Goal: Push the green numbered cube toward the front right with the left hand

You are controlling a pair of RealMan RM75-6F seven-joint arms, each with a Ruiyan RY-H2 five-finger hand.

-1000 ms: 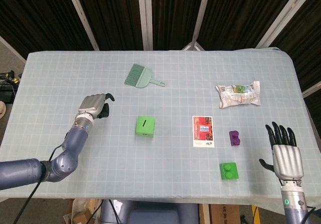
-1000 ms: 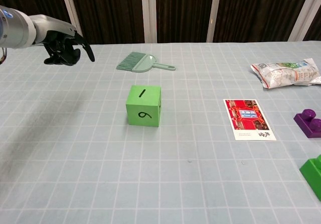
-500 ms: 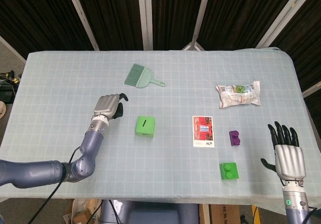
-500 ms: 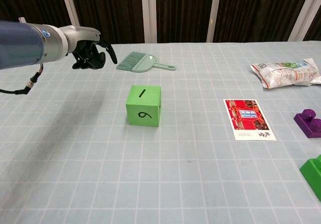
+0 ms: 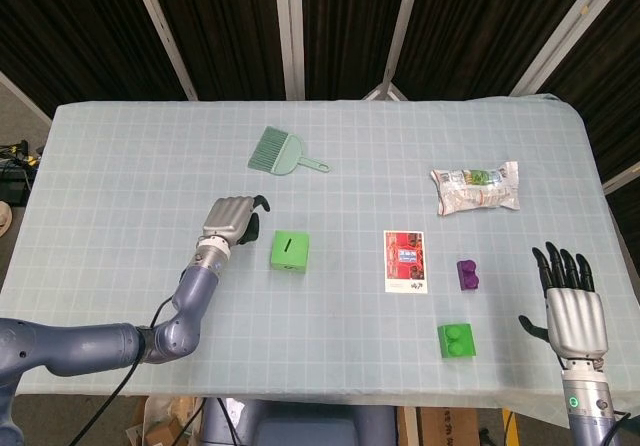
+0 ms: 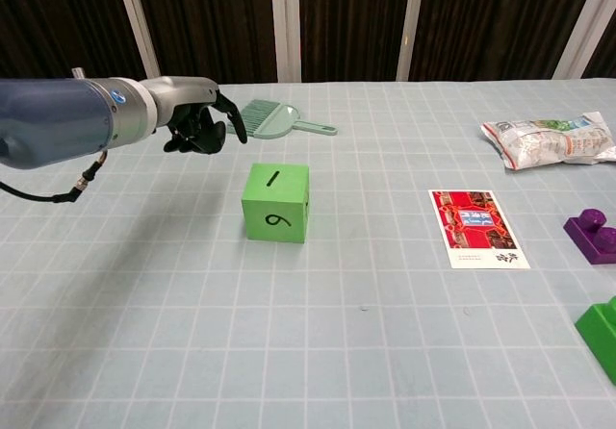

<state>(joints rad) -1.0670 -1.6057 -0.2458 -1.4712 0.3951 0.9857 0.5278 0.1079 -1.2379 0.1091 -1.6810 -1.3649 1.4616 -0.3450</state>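
Fingers [image 6: 207,126] curl beside the green numbered cube [image 6: 276,202] (chest view reads 6).

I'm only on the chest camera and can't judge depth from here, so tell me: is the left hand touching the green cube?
Observer: No. In the head view the left hand sits left of and slightly behind the green numbered cube, with bare cloth between them.
Operator: Where's the right hand? I can't see it at all.
Observer: The right hand is at the table's front right edge, fingers spread, holding nothing.
Operator: Anything toward the front right of the cube?
Observer: A two-stud green brick lies there, nearer the front edge than the red card.
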